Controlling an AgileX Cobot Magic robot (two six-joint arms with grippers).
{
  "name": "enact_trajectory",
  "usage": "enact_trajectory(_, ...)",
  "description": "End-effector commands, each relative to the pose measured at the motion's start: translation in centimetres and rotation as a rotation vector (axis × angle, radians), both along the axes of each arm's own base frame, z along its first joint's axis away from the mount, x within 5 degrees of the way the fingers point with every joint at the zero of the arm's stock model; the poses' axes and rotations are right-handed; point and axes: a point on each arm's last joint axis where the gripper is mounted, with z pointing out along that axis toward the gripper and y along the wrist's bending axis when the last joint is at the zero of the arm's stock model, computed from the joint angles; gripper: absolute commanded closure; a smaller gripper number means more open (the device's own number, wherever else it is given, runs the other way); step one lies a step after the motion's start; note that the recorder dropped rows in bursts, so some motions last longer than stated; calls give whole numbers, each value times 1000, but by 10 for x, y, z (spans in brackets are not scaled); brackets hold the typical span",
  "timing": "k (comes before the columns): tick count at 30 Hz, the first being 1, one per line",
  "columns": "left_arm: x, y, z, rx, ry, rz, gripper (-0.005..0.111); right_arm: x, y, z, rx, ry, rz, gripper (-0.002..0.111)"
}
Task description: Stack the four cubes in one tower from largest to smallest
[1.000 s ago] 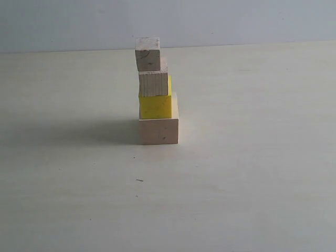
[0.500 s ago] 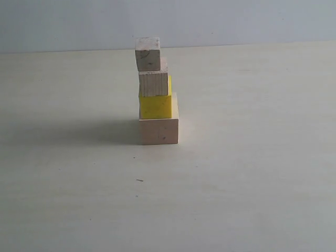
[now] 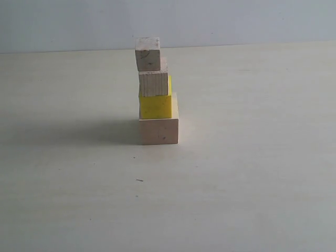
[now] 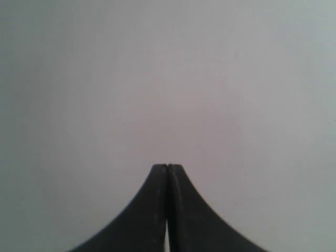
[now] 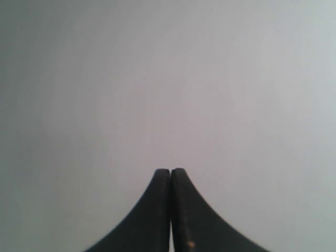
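Note:
In the exterior view a tower stands on the pale table. Its base is the large wooden cube. On that sits the yellow cube, then the medium wooden cube, and the small wooden cube on top, set slightly to the left. Neither arm shows in the exterior view. My left gripper is shut with nothing between its black fingers and faces a blank grey surface. My right gripper is likewise shut and empty, with no cube in its view.
A pale wall rises behind the table's far edge. The tower casts a soft shadow to its left. A small dark speck lies on the table in front of the tower.

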Motion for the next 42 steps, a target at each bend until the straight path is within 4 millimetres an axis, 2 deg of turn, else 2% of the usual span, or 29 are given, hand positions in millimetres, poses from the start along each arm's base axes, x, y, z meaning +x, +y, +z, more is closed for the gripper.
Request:
enact_trajectory(1,4,1,-8,26,18,32,107,-1,0,-1,-1,0,-5,108)
enact_trajectory(4,9,1,-23,31,59,29,107,-1,0,-1,-1,0,-5,108)
enact_trajectory(8,17,-1,-57,61,185,23,107,-1,0,-1,-1,0,-5,108)
enact_trajectory(13,23,2,-101,-41,358,13,107,-1,0,-1,-1,0,-5,108)
enact_trajectory(22,30,2,-169,-37,501,21,107,-1,0,-1,-1,0,-5,108)
enact_trajectory(29,37,2,-215,-30,660,27,107,0,1,-2,-6,11,-3,108)
enact_trajectory(31,37,2,-217,-30,667,27,107,0,1,-2,-6,11,-3,108)
enact_trajectory(34,35,2,-227,-27,778,28,107,0,1,-2,-6,11,-3,108)
enact_trajectory(37,34,2,-228,-42,781,27,107,0,1,-2,-7,11,-4,108)
enact_trajectory(42,35,2,-226,-248,771,1,107,0,1,-2,-7,11,-4,108)
